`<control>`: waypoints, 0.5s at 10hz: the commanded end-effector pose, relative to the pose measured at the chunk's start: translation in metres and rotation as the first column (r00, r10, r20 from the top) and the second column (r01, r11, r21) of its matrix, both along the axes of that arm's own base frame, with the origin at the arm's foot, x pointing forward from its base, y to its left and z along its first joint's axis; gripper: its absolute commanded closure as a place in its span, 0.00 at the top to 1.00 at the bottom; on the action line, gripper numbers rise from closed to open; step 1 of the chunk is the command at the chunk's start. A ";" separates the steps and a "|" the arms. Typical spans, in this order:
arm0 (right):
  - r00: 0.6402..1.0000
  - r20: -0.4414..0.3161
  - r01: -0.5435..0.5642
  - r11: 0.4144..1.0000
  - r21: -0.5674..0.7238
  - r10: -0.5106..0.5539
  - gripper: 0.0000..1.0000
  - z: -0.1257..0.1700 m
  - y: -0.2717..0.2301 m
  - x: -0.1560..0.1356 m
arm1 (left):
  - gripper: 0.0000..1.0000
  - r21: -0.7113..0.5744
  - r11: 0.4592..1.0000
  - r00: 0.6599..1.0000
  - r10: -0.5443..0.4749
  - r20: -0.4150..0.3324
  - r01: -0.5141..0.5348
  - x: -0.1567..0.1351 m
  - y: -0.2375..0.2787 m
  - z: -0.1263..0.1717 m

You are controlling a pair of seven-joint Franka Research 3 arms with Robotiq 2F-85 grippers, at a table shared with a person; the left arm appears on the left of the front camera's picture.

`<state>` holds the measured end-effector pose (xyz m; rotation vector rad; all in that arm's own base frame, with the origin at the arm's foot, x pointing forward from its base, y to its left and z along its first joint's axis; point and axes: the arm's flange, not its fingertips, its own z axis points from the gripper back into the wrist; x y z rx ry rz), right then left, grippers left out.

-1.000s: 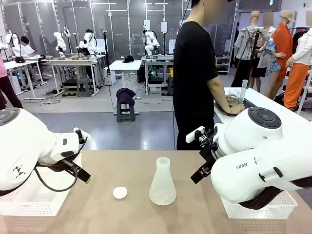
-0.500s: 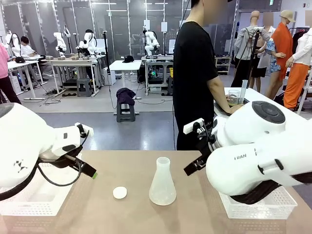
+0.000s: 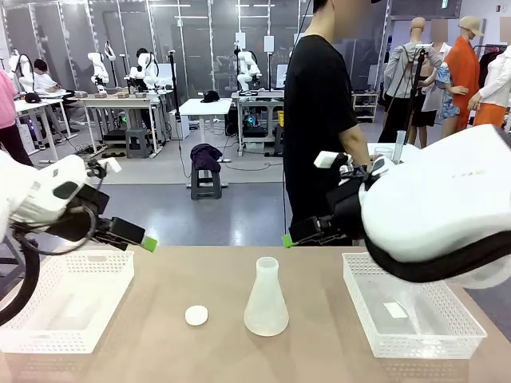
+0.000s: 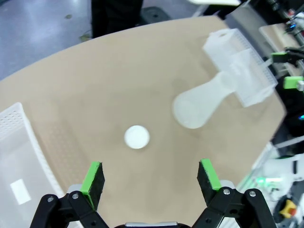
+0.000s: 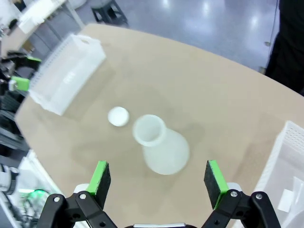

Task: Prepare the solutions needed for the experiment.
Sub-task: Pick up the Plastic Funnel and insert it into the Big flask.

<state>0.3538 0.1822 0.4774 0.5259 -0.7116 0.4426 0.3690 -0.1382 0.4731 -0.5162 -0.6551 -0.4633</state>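
A flask point(image 3: 266, 297) is seen standing upright near the middle of the table point(image 3: 319, 359), untouched; what it holds cannot be told through its cloudy whitish wall. A white round cap point(image 3: 196, 316) lies flat on the bare surface just beside the flask, toward the left edge and not touching it. A white mesh basket point(image 3: 64, 311) is set at the left edge, and a second basket point(image 3: 411, 319) at the right edge; a small white slip point(image 3: 394, 309) lies in the second one. The left gripper point(image 3: 148, 242) is held in the air over the far left part of the table, above the far rim of the left basket, with its jaws spread wide and nothing between them. The right gripper point(image 3: 289, 238) is held above the far edge, a little right of the middle, likewise spread wide and empty. Both are well apart from the flask. A person point(image 3: 319, 120) in a black shirt is seen standing beyond the far edge, turned toward another table at the right.
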 end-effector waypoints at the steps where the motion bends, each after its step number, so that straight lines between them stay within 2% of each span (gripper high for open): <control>1: 0.997 -0.049 -0.053 0.969 0.242 0.066 1.00 -0.007 -0.015 0.006 | 1.00 -0.185 0.982 0.991 -0.046 -0.130 0.021 -0.001 0.014 -0.007; 2: 0.995 -0.065 -0.049 0.941 0.335 0.075 1.00 -0.005 -0.018 0.009 | 1.00 -0.259 0.965 0.981 -0.019 -0.193 -0.032 0.000 0.018 -0.004; 3: 0.992 -0.102 -0.025 0.892 0.451 0.079 1.00 -0.003 -0.021 0.011 | 1.00 -0.358 0.932 0.967 -0.040 -0.253 -0.055 0.003 0.024 -0.001; 4: 0.987 -0.126 -0.019 0.839 0.544 0.104 1.00 -0.005 -0.025 0.012 | 1.00 -0.463 0.885 0.957 -0.088 -0.275 -0.052 0.003 0.032 0.000; 5: 0.979 -0.158 -0.008 0.791 0.612 0.132 1.00 -0.007 -0.027 0.013 | 1.00 -0.521 0.846 0.940 -0.079 -0.333 -0.113 0.004 0.040 -0.001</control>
